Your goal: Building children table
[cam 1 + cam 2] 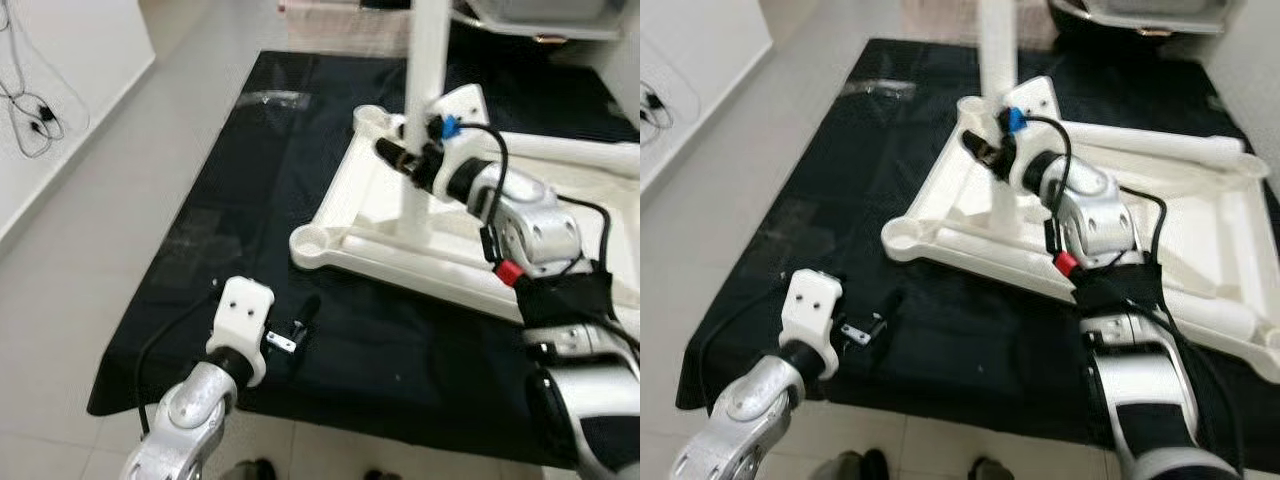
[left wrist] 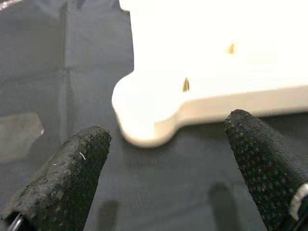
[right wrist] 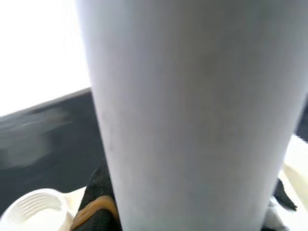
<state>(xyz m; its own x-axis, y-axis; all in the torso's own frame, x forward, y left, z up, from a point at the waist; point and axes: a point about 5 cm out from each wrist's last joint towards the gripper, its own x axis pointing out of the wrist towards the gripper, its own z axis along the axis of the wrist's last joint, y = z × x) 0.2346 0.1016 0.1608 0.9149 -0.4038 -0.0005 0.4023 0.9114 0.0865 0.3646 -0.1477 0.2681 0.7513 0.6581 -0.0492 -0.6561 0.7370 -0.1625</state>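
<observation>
Spread black fingers [image 2: 62,183] of the left gripper [image 1: 300,318] hover over black cloth [image 1: 250,180] near the white tabletop's [image 1: 380,215] corner socket. Right gripper [image 1: 397,155] pinches the upright white leg [image 1: 428,60] over the tabletop. Pale tiled floor [image 1: 90,250] surrounds; cables [image 1: 28,110] hang on the wall.

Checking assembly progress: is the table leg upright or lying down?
Upright: the leg is held vertically over the tabletop, with the right gripper around it.
</observation>
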